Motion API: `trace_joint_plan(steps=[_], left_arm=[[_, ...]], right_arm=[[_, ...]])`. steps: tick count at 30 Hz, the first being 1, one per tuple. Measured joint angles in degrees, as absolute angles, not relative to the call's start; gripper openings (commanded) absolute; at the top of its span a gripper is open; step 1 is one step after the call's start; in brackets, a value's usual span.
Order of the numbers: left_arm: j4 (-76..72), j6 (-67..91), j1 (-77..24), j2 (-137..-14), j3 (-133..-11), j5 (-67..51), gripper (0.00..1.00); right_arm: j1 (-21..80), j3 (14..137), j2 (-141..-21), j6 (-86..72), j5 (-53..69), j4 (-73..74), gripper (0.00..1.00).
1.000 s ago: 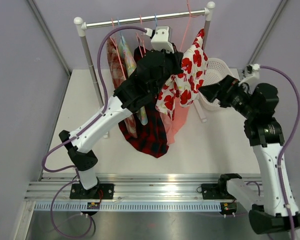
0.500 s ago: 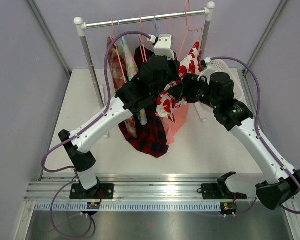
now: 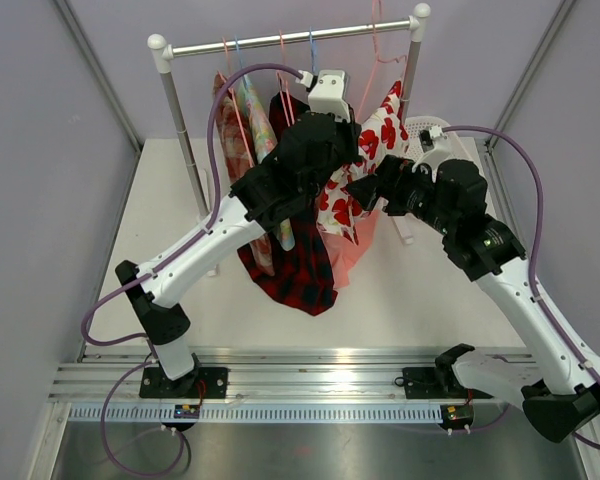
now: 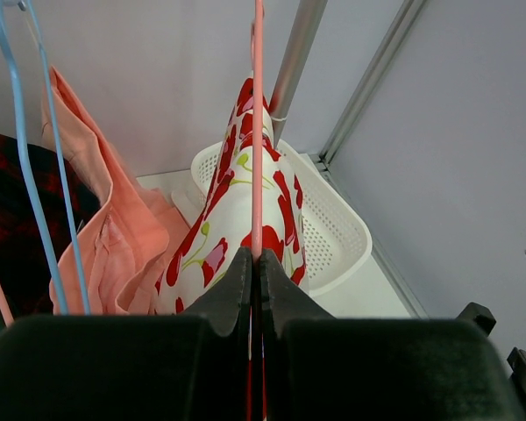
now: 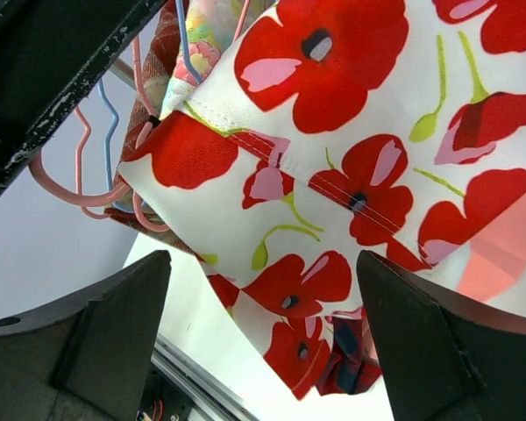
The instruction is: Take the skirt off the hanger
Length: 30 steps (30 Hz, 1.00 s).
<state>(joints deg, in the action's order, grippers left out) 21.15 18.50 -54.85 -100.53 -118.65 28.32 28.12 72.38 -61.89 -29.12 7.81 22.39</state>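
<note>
The skirt (image 3: pixel 378 135) is white with red poppies and hangs on a pink hanger (image 4: pixel 258 132) off the rail. My left gripper (image 4: pixel 256 263) is shut on the hanger's pink wire, just above the skirt (image 4: pixel 237 219). My right gripper (image 3: pixel 365 190) is open, its fingers (image 5: pixel 105 333) wide apart on either side of the skirt's lower part (image 5: pixel 333 158), close up to the cloth without holding it.
A clothes rail (image 3: pixel 290 38) on grey posts carries other garments: a dark red plaid one (image 3: pixel 300 260), a salmon one (image 4: pixel 114 237) and patterned ones on blue and pink hangers. A white perforated basket (image 4: pixel 333 228) stands on the table at the back right.
My right arm has swung in from the right towards the skirt, its open gripper now up against the cloth. The left arm holds its place on the hanger.
</note>
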Motion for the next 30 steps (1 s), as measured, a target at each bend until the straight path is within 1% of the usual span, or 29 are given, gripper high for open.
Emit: trace_joint_plan(steps=[5, 6, 7, 9, 12, 13, 15, 17, 19, 20, 23, 24, 25, 27, 30], left_arm=[[21.15, 18.15, -54.87, -100.49, -118.65, 28.34, 0.0], [21.15, 18.13, -54.87, -100.44, -118.65, 28.34, 0.0], [21.15, 18.13, -54.87, -100.36, -118.65, 28.36, 0.0], [21.17, 18.13, -54.87, -99.98, -118.45, 28.36, 0.0], [21.19, 18.17, -54.87, -99.31, -118.43, 28.34, 0.0], [21.19, 18.17, -54.87, -99.02, -118.41, 28.34, 0.0], [21.1, 18.2, -54.87, -98.32, -117.93, 28.34, 0.0], [21.17, 18.2, -54.87, -97.65, -117.43, 28.34, 0.0], [21.04, 18.22, -54.87, -97.19, -116.86, 28.34, 0.0], [21.06, 18.24, -54.87, -97.03, -116.62, 28.34, 0.0], [20.93, 18.41, -54.87, -96.73, -115.81, 28.32, 0.0], [20.95, 18.55, -54.87, -96.73, -115.61, 28.32, 0.0], [20.93, 18.65, -54.87, -96.73, -115.46, 28.29, 0.0], [20.93, 18.92, -54.87, -96.73, -115.18, 28.27, 0.0], [20.93, 19.27, -54.87, -96.73, -114.8, 28.27, 0.0]], right_arm=[[28.12, 71.92, -60.9, -29.08, 6.72, 22.68, 0.91], [28.12, 71.92, -60.8, -29.06, 6.46, 22.74, 0.88], [28.12, 71.92, -60.75, -28.95, 6.24, 22.74, 0.87], [28.12, 71.92, -60.82, -28.88, 5.54, 22.87, 0.8], [28.12, 71.92, -61.21, -28.73, 4.93, 23.0, 0.75], [28.12, 71.92, -61.47, -28.69, 4.84, 22.98, 0.69], [28.12, 71.92, -62.02, -28.56, 4.1, 22.94, 0.64], [28.12, 71.92, -62.65, -28.58, 3.84, 22.61, 0.55], [28.12, 71.92, -63.26, -28.62, 3.66, 22.06, 0.53], [28.14, 71.92, -63.55, -28.67, 3.64, 21.96, 0.47], [28.12, 71.92, -64.18, -28.86, 3.68, 21.3, 0.39], [28.12, 71.9, -64.34, -28.97, 3.7, 20.84, 0.28], [28.12, 71.85, -64.45, -28.88, 3.7, 20.38, 0.23], [28.14, 71.57, -64.58, -29.1, 4.03, 19.33, 0.0], [28.14, 71.26, -64.66, -29.15, 4.49, 18.22, 0.0]])
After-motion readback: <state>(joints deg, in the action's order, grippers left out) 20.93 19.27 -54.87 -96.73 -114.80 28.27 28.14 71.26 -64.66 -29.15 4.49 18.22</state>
